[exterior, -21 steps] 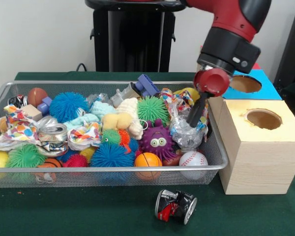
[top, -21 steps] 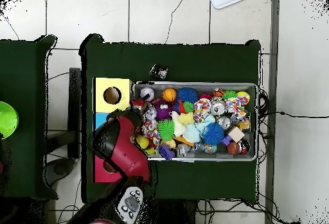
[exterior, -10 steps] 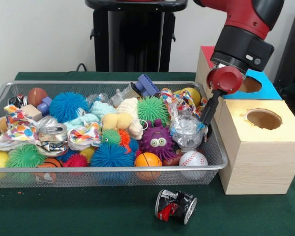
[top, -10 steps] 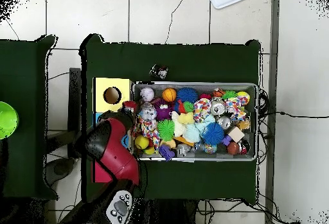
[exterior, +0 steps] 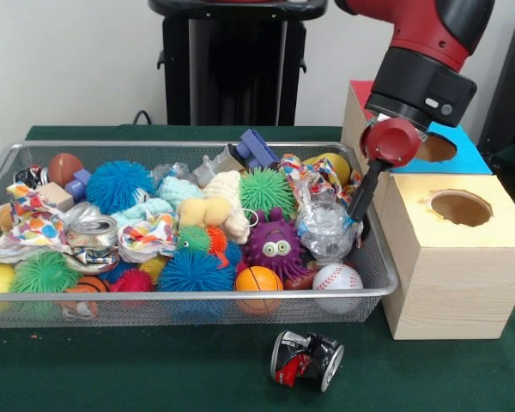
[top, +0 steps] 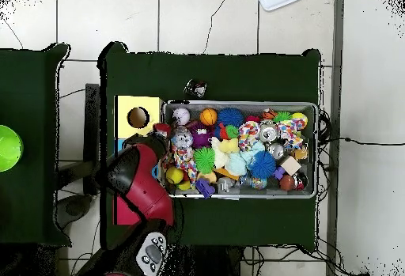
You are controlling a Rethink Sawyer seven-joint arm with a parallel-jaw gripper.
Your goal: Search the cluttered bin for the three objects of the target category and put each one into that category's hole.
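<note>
The wire bin (exterior: 189, 296) is still crammed, the yellow-topped box (exterior: 463, 257) waits beside it, and the pincer (exterior: 358, 215) hangs at the bin's box-side edge beside the crumpled plastic bottle (exterior: 324, 230); grip unclear, so searching looks unfinished.

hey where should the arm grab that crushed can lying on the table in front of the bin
Probably from straight above, closing across the can's dented middle. It lies on its side with its ends pointing left and right, alone on the cloth just outside the bin, so nothing crowds it. The middle looks narrowest; the rims would likely slip.
</note>
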